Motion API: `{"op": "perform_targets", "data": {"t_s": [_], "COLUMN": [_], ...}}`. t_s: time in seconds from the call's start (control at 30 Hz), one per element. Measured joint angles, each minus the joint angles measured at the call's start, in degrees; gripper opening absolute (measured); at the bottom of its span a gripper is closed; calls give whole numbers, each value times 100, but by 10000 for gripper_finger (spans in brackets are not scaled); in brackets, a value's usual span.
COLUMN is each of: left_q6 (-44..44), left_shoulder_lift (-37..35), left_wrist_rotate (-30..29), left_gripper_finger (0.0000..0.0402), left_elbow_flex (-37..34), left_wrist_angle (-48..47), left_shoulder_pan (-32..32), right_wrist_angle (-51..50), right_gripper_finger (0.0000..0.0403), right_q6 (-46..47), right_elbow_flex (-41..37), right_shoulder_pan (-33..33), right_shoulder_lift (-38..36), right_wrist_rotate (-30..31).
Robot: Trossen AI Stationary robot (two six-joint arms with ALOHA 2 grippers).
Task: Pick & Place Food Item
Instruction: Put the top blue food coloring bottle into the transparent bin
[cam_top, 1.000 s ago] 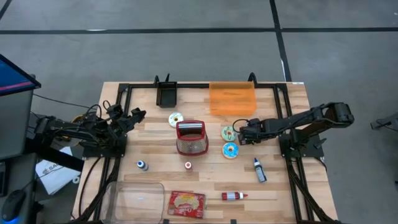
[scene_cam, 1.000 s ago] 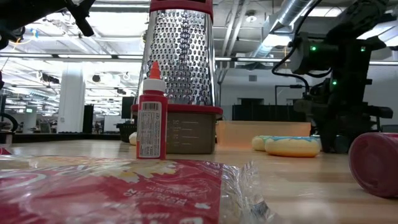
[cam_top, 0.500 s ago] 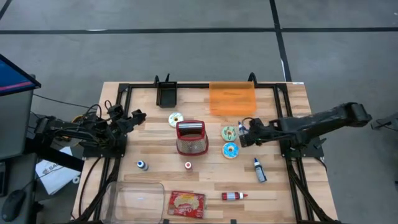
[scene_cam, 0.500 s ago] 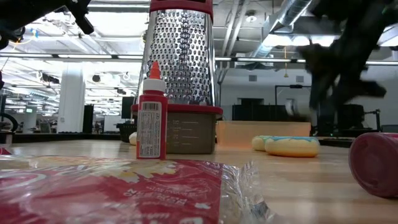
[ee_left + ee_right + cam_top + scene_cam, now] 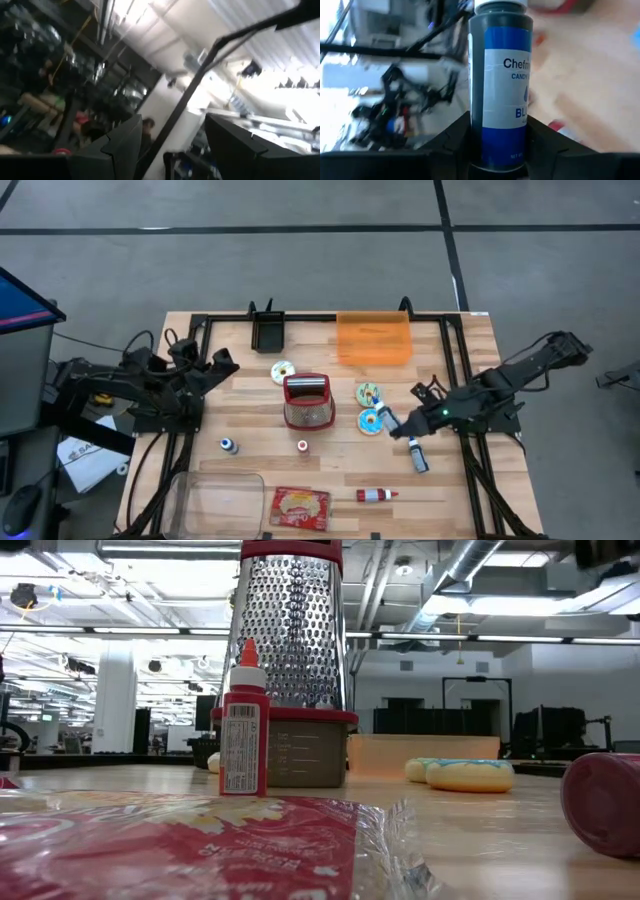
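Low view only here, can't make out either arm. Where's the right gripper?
Observer: The high view has the right gripper above the table, right beside the blue-iced doughnut.
Operator: Holding anything?
Observer: Yes. The right wrist view shows a blue candy-colour bottle upright between its fingers.
Operator: Left arm?
Observer: The left gripper is at the table's left edge, open, with nothing in it.
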Motion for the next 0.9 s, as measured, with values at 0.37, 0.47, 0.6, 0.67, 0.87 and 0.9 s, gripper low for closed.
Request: {"op": "perform_targets", "data": {"t_s": [0.37, 0.47, 0.6, 0.67, 0.87, 0.9], "left_q6": [1622, 2452, 3542, 3944, 4630, 4691], "left_shoulder_lift": [1968, 2476, 3107, 3399, 4179, 4250], "left_wrist_rotate": [234, 163, 28, 14, 16, 19], "left_gripper_finger": [214, 214, 214, 215, 238, 243], "left_elbow_flex": [3033, 3664, 4309, 4629, 5431, 5525], "left_wrist_angle": [-3520, -3784, -3905, -4006, -4547, -4535], "left_shoulder_pan": [-484, -778, -1213, -1370, -1532, -1559], "right_wrist_angle": [1005, 1717, 2829, 3203, 3518, 3517], "right_gripper_finger": [136, 137, 137, 137, 137, 137], "right_q6": [-192, -232, -234, -226, -143, -140], "right_elbow_flex": [1696, 1945, 2139, 2208, 2610, 2690], "right_shoulder_pan": [209, 194, 95, 57, -189, -216], "right_shoulder_lift": [1378, 1706, 2108, 2307, 2909, 2997], "right_wrist_rotate": [-1672, -1755, -1792, -1815, -2357, -2449]}}
